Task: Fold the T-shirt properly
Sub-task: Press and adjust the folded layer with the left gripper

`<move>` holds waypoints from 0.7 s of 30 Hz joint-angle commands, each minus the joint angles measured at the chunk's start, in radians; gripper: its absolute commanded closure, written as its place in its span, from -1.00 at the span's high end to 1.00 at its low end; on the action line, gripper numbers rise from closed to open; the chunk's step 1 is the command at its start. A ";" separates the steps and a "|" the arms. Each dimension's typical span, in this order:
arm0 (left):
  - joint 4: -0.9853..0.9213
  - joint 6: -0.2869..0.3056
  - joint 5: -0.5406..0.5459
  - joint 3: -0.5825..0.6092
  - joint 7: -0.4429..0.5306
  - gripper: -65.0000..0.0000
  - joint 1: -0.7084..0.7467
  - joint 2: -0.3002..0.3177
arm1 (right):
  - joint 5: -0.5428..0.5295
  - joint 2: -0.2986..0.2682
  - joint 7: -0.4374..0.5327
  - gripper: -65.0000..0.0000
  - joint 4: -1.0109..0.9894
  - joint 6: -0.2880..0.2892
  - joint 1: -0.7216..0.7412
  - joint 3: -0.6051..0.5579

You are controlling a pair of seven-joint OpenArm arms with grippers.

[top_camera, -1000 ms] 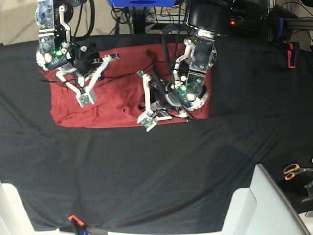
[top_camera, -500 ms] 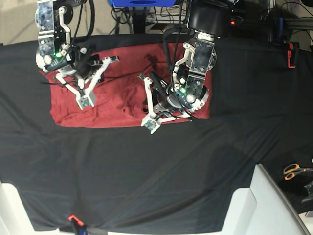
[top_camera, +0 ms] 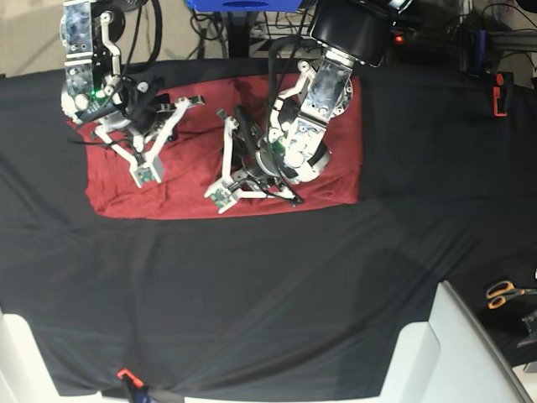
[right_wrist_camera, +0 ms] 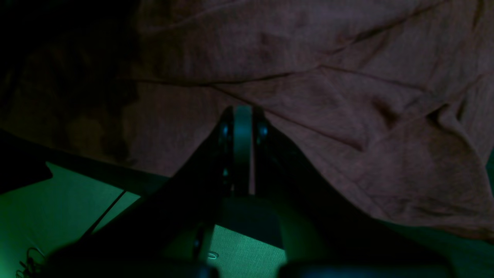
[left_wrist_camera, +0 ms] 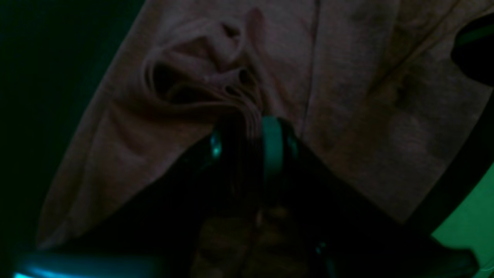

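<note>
1. Maroon knit, thin and limp: the T-shirt [top_camera: 168,180] lies spread as a rough rectangle on the far half of the worktop [top_camera: 277,285], towards its far-left corner, over a black cloth.
2. Over the shirt's left end, the right claw [right_wrist_camera: 242,116] shows its jaws pressed together with nothing visibly between them, its tips just above or on the cloth.
3. Near the shirt's middle, the left claw [left_wrist_camera: 251,129] has a bunched ridge of fabric gathered at its tips; in the dim wrist view I cannot tell whether the jaws are pinching it or letting go.
4. Handling, as I judge it: light, soft, no stiffness, so it will sag, wrinkle and drag rather than hold a fold line.
5. Best hold looks like hems, seams or corners, pinching both layers at an edge, since mid-panel grips only pucker it as seen here.
</note>
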State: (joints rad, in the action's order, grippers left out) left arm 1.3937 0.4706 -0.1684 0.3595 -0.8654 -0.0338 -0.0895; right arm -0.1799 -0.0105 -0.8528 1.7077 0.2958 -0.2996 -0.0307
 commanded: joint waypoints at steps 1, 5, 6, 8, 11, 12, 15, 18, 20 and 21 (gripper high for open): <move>0.013 -0.002 0.008 0.008 0.016 -0.56 -0.027 -0.011 | -0.007 0.002 0.014 -0.98 0.015 0.001 0.006 0.001; 0.017 -0.002 0.010 0.005 0.016 -0.21 -0.028 -0.011 | -0.007 0.002 0.014 -0.98 0.015 0.001 0.006 0.001; 0.019 -0.002 0.010 0.005 0.016 -0.04 -0.028 -0.011 | -0.007 0.002 0.014 -0.98 0.015 0.001 0.006 0.001; 0.017 0.001 0.013 0.006 0.016 0.18 -0.030 -0.011 | -0.007 0.002 0.014 -0.98 0.015 0.001 0.006 0.001; 0.013 0.004 0.019 0.034 0.016 0.19 -0.030 -0.013 | -0.007 0.002 0.014 -0.98 0.015 0.001 0.006 0.001; 0.013 0.004 0.019 0.066 0.016 0.17 -0.030 -0.013 | -0.007 0.002 0.014 -0.98 0.015 0.001 0.007 0.001; 0.029 0.004 0.020 0.132 0.016 0.17 -0.035 -0.014 | -0.007 0.002 0.014 -0.98 0.015 0.001 0.007 0.001; 0.066 0.004 0.020 0.146 0.015 0.17 -0.058 -0.017 | -0.007 0.002 0.014 -0.98 0.015 0.001 0.007 0.001; 0.105 0.003 0.017 0.138 -0.005 0.10 -0.065 -0.020 | -0.007 0.002 0.014 -0.98 0.015 0.001 0.007 0.001; 0.126 0.003 0.013 0.123 -0.038 -0.02 -0.070 -0.019 | -0.007 0.002 0.014 -0.98 0.015 0.001 0.007 0.001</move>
State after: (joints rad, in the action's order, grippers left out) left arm 1.5024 0.4736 -0.1581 0.4808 -0.9096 -0.0917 -0.0975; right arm -0.1783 -0.0078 -0.8490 1.7081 0.2955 -0.2970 -0.0307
